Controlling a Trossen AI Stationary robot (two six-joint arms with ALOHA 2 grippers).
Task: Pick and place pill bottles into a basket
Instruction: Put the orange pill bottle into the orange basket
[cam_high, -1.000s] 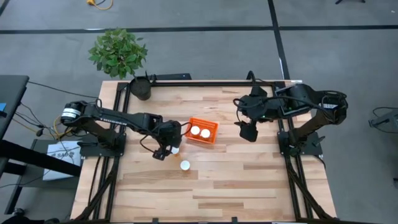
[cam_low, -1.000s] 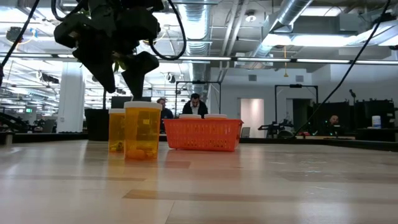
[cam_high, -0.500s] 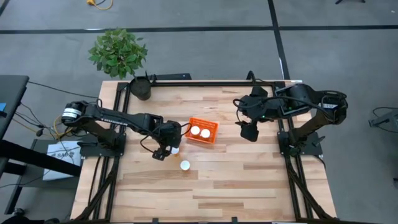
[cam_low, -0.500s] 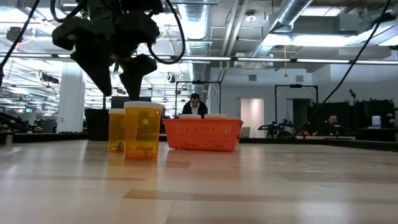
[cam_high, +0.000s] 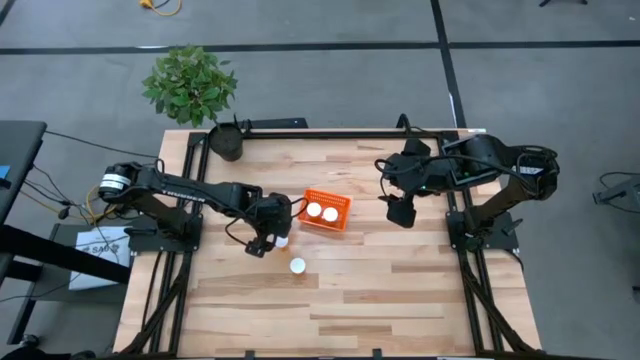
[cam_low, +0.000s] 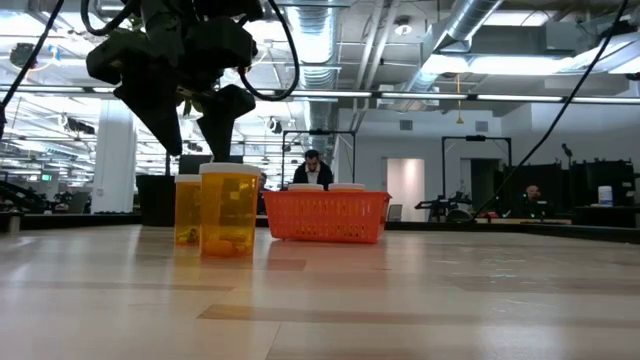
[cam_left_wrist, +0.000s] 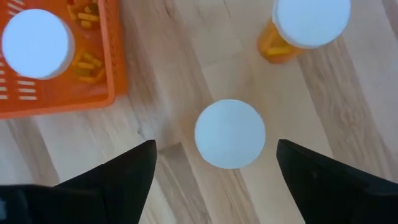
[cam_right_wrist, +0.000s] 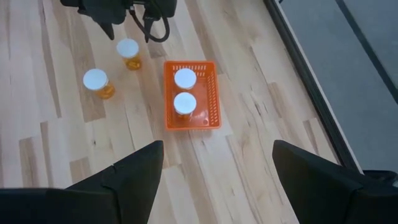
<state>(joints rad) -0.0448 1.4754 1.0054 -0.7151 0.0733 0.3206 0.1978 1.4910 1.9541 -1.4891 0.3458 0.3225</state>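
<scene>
Two pill bottles with white caps and amber bodies stand on the wooden table: one straight below my left gripper, the other nearer the front edge. My left gripper is open, points down, and hovers above the first bottle's cap with a finger on either side, touching nothing; the low view shows it clear above the bottle. The orange basket holds two more bottles. My right gripper is open and empty at the right, raised above the table.
A dark plant pot with a green plant stands at the table's far left corner. The basket's wall is close beside my left gripper. Bare wood lies across the table's near half and between the basket and my right arm.
</scene>
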